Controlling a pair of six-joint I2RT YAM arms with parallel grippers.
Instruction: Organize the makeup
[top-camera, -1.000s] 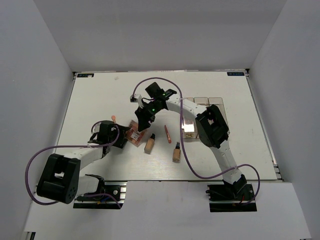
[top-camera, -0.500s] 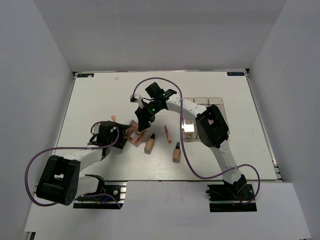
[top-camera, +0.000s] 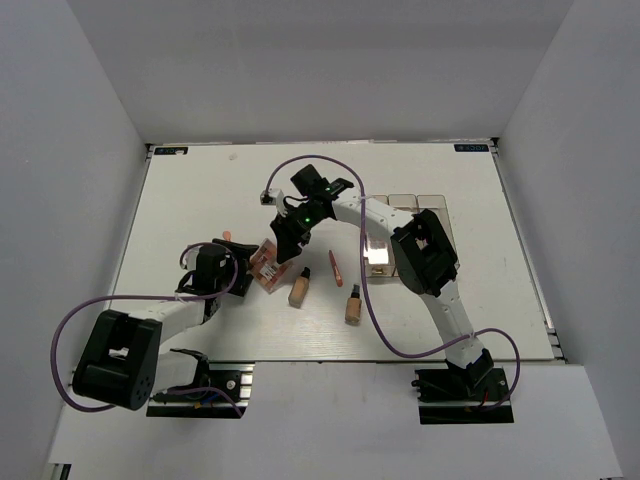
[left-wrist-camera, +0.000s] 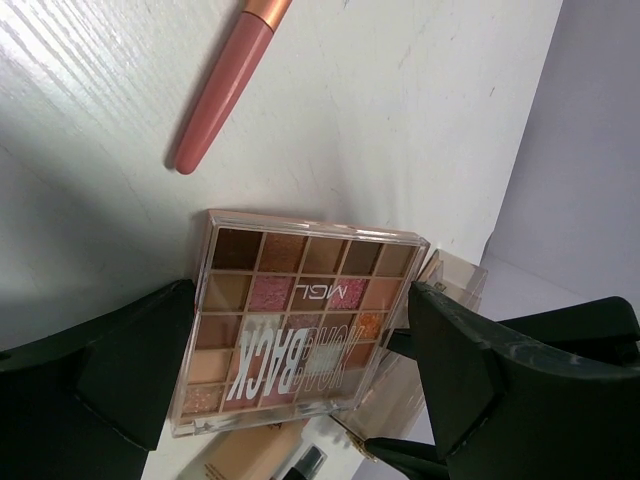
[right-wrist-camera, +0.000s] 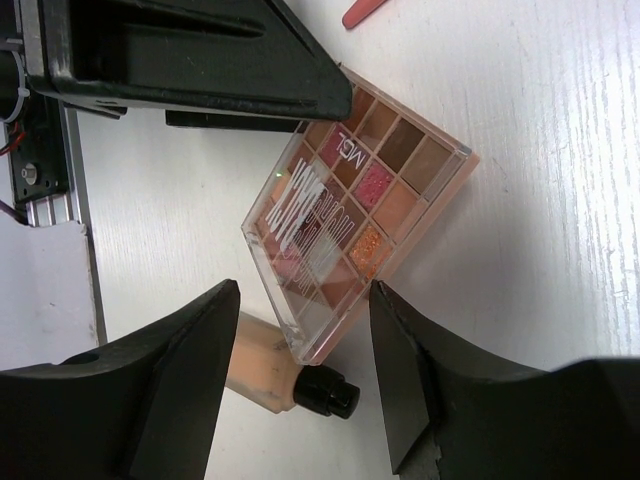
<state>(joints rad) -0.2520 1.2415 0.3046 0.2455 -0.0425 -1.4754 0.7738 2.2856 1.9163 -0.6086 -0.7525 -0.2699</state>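
Near the middle of the table (top-camera: 200, 200), a little toward the left arm, a palette (left-wrist-camera: 300, 340) is found. Its clear lid faces up, and rows of brown, pink and orange pans are shown beneath white lettering. It is flanked by both grippers.

The left gripper (left-wrist-camera: 300, 288) is seen with its jaws spread wide. One finger is placed at each of two opposite sides of the palette. No plain gap is left at either side, but nothing is clamped by it.

The right gripper (right-wrist-camera: 305, 290) is set over the palette from the far side. Its jaws are held apart with one corner of the palette between them. One finger is seen just beside the palette's edge and a narrow gap is seen at the other. Whether the palette is gripped cannot be told.

The left bottle (top-camera: 299, 289), beige with a black cap, is laid on its side just to the right of the palette. In the right wrist view it is partly covered by the palette's corner, and whether the two touch cannot be told. The right bottle (top-camera: 353, 305) is laid farther right and nearer the arm bases, apart from the first.

Between the two bottles, slightly farther back, the right stick (top-camera: 335, 267) is laid flat. The left stick (left-wrist-camera: 225, 90), pink with a gold collar, is laid on the table beyond the palette, apart from it.

Farther right, the clear box (top-camera: 418, 203) is partly hidden behind the right arm.
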